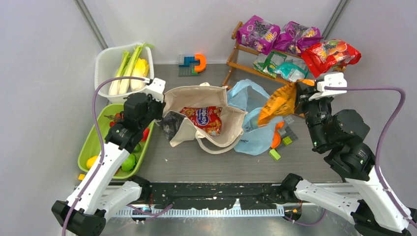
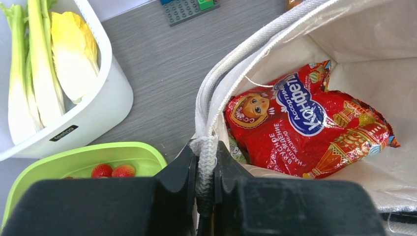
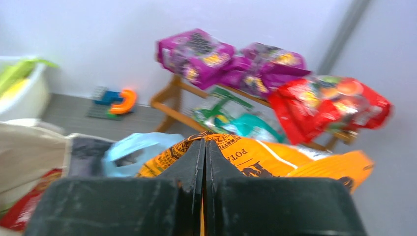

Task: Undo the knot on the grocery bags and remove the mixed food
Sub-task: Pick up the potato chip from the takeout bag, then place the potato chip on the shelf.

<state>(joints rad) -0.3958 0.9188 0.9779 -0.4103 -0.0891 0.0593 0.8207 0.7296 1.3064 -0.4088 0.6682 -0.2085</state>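
Observation:
The cream canvas tote [image 1: 231,115] lies open mid-table with a red snack packet [image 1: 204,119] [image 2: 305,128] inside. My left gripper [image 1: 156,104] [image 2: 207,164] is shut on the tote's webbing handle [image 2: 209,123] at its left rim. The light-blue plastic bag [image 1: 253,140] [image 3: 133,150] lies crumpled right of the tote; the knot is out of view. My right gripper [image 1: 298,96] [image 3: 204,147] is shut on an orange snack packet [image 1: 279,103] [image 3: 275,157], lifted above the blue bag.
A white tub [image 1: 103,59] [image 2: 88,113] at back left holds stalks and a yellow vegetable. The green tray [image 1: 93,140] [image 2: 88,157] holds small fruits. A wooden rack [image 1: 236,49] carries purple, teal and red packets [image 1: 330,54]. Toy bricks [image 1: 192,64] lie about.

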